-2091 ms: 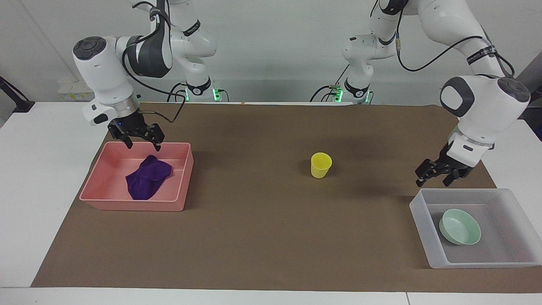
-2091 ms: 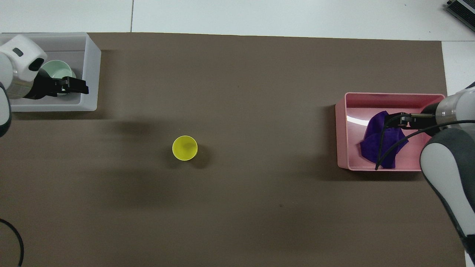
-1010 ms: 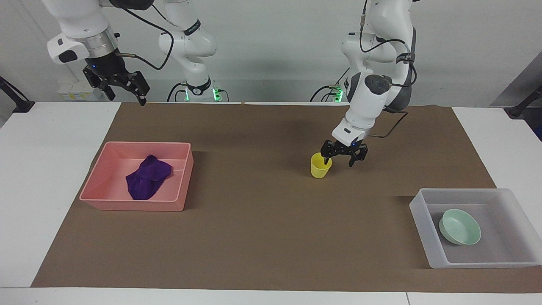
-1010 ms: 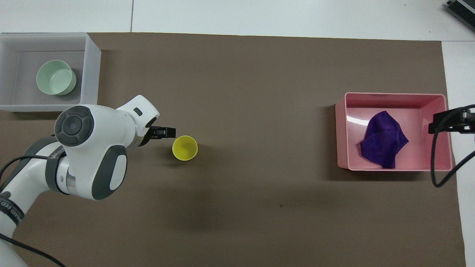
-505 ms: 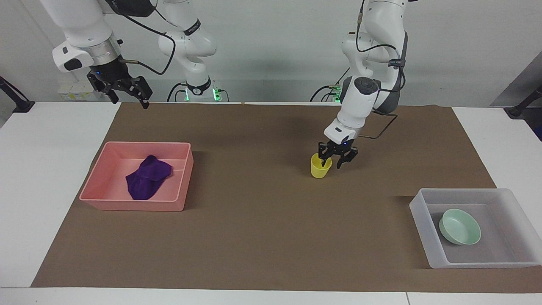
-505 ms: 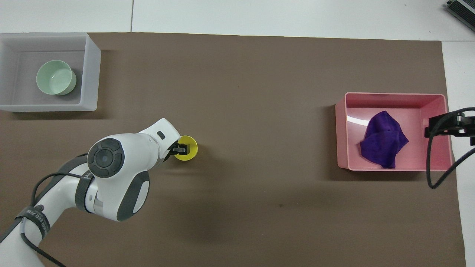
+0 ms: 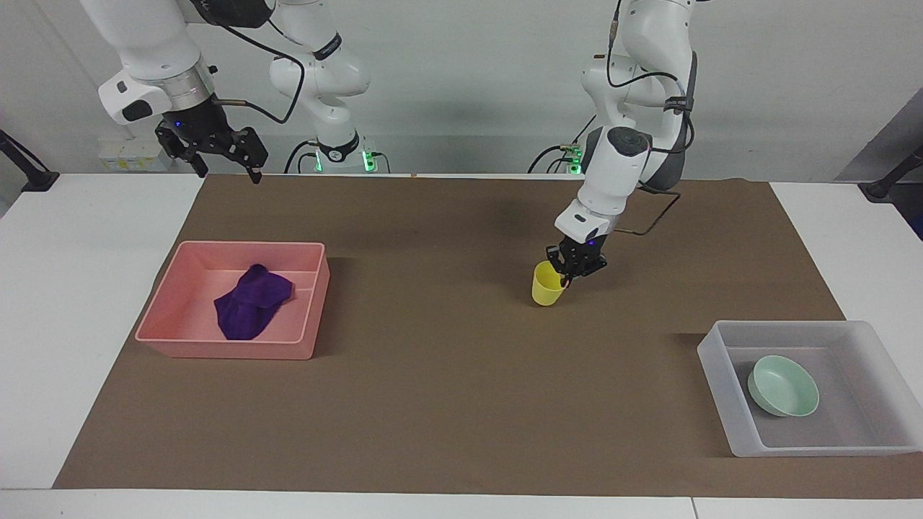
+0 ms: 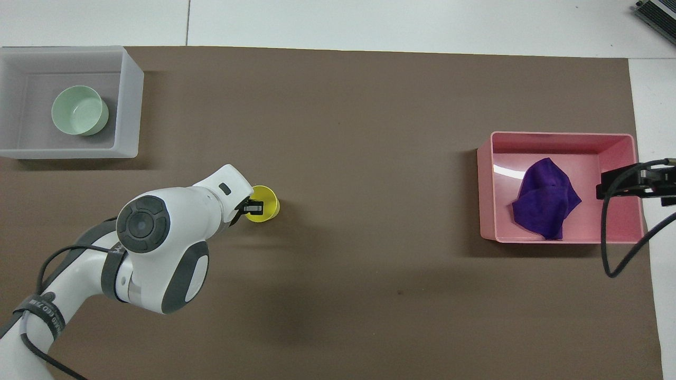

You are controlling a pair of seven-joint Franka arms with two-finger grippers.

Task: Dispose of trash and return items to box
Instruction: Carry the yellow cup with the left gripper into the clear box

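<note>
The yellow cup (image 7: 546,286) stands mid-mat, slightly tilted. My left gripper (image 7: 570,272) is shut on the part of its rim toward the left arm's end, one finger inside; the overhead view shows the cup (image 8: 265,202) and the gripper (image 8: 253,208). The mint-green bowl (image 7: 783,386) sits in the translucent box (image 7: 723,393) at the left arm's end. The purple cloth (image 7: 251,301) lies in the pink tray (image 7: 223,349). My right gripper (image 7: 225,167) is open and empty, raised over the table's edge by the tray, and also shows in the overhead view (image 8: 626,182).
A brown mat (image 7: 433,404) covers most of the white table. The box (image 8: 129,100) and the pink tray (image 8: 560,136) sit at opposite ends of the mat. A black cable hangs from the right wrist beside the tray.
My left gripper came from the box to the cup, lowered over its rim and shut on it; the cup tipped slightly. My right gripper rose from the pink tray.
</note>
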